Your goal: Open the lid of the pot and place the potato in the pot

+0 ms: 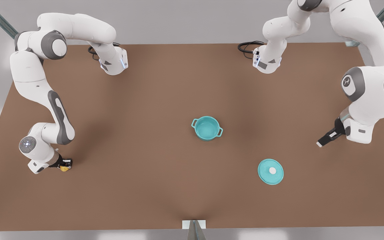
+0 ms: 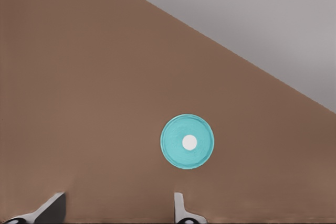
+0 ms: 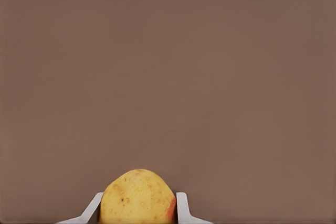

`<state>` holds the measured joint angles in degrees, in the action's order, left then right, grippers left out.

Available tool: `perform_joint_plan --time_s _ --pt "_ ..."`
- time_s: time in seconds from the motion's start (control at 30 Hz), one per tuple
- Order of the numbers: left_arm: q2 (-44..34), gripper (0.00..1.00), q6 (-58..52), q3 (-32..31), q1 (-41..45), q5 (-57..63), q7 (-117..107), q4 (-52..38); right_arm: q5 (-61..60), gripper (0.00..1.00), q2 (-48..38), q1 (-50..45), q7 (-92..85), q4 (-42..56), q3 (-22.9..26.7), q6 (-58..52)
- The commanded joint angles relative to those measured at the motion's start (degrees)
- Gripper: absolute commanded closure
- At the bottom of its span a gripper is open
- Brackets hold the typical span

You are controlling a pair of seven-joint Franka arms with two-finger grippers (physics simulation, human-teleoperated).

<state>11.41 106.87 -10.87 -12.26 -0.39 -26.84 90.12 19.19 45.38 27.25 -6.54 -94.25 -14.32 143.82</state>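
Two robot arms over a brown table (image 1: 145, 110), pot uncovered.
The open teal pot (image 1: 207, 128) sits mid-table; its lid (image 1: 270, 171) lies flat nearby. The left gripper (image 1: 322, 141), fingers spread and empty, hangs beyond the lid. The right gripper (image 1: 66, 165) clasps the potato (image 1: 64, 168) far from the pot.

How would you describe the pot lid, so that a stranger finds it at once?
Start at the brown table, then the open round teal pot near its middle. The flat teal disc lid lies apart from it, toward the front view's lower right; its white centre knob marks it.
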Motion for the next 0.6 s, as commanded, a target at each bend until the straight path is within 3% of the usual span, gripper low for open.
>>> perform_joint_plan --time_s 0.0,0.2,0.27,0.37,0.57 --pt "-0.95 0.00 -12.74 -0.03 -0.05 -2.07 28.16 0.24 0.33 0.49 -0.64 0.00 1.01 0.03 -0.44 -1.78" --pt "1.42 0.00 -13.71 -0.21 1.35 -2.16 26.75 -5.74 -1.43 0.49 -5.21 -1.06 6.37 0.03 -3.43 -9.26" --pt "1.34 0.00 -15.64 28.88 28.69 -6.81 27.28 -4.77 -3.63 0.49 -7.32 -3.60 9.53 0.03 -3.87 -11.89" --pt "0.90 0.00 -16.43 23.79 23.51 -7.34 26.75 -5.12 -4.24 0.49 -9.17 -7.12 15.16 0.03 -3.87 -15.85" --pt "1.34 0.00 -16.43 23.17 23.15 -7.34 26.66 -5.21 -10.92 0.49 -12.86 -16.79 28.07 0.03 -3.96 -20.86"
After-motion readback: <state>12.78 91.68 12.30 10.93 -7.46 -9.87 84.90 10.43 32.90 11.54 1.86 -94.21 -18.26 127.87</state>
